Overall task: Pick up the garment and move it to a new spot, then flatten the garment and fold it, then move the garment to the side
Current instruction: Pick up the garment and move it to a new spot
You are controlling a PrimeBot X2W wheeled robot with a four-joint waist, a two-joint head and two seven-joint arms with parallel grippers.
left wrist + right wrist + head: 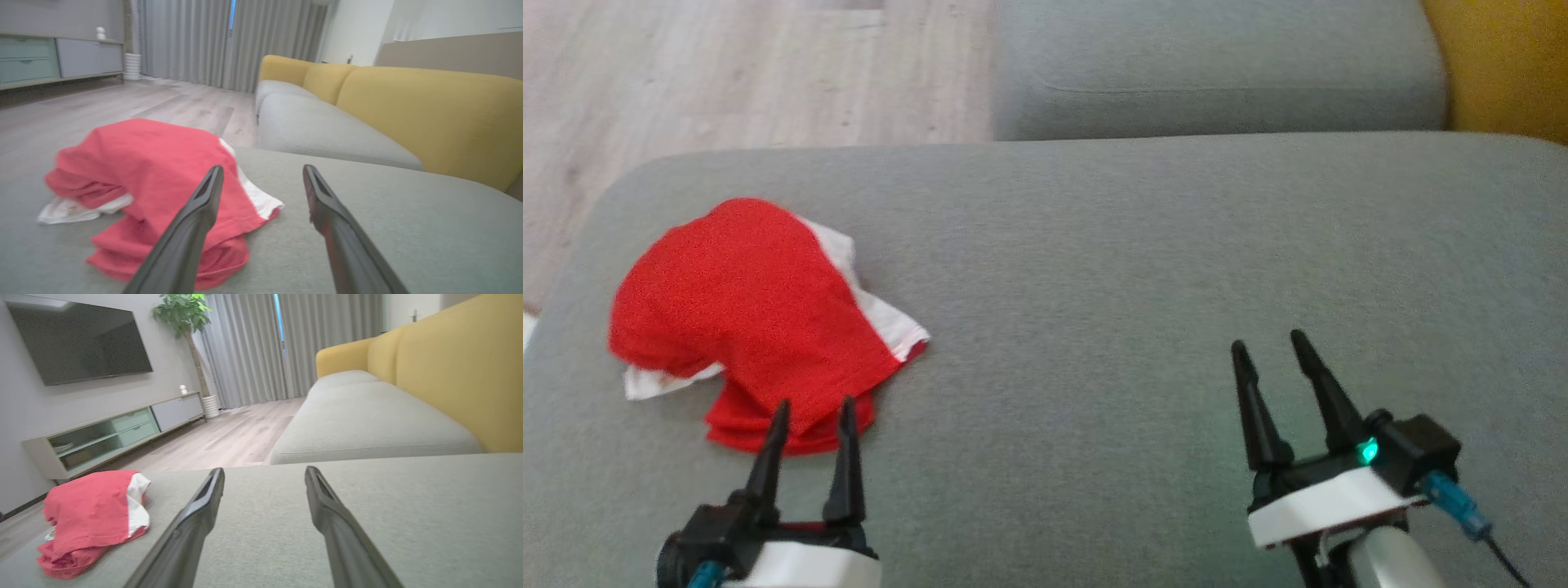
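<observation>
We are looking down at a broad grey cushion (1094, 261). A red garment (743, 310), with white showing at its edges, is lying on the cushion's left part. It is humped in the middle and has several layers stacked at its near edge.

The left gripper (814, 402) is hovering right at that near edge, its two dark fingers spread apart and holding nothing. The right gripper (1268, 339) is hovering over bare cushion on the right, well apart from the garment, and it too is spread and empty. A pale wooden floor (727, 73) is showing beyond the cushion's far left edge.

We are judging progress from the heap alone, and it is reading two ways. The stacked layers and the spot off to one side are suggesting a garment already folded and set aside. The rounded hump and stray white flaps are suggesting a bundle not yet flattened. We are leaning toward the second, with picking up, flattening, folding and moving aside all left to do.
</observation>
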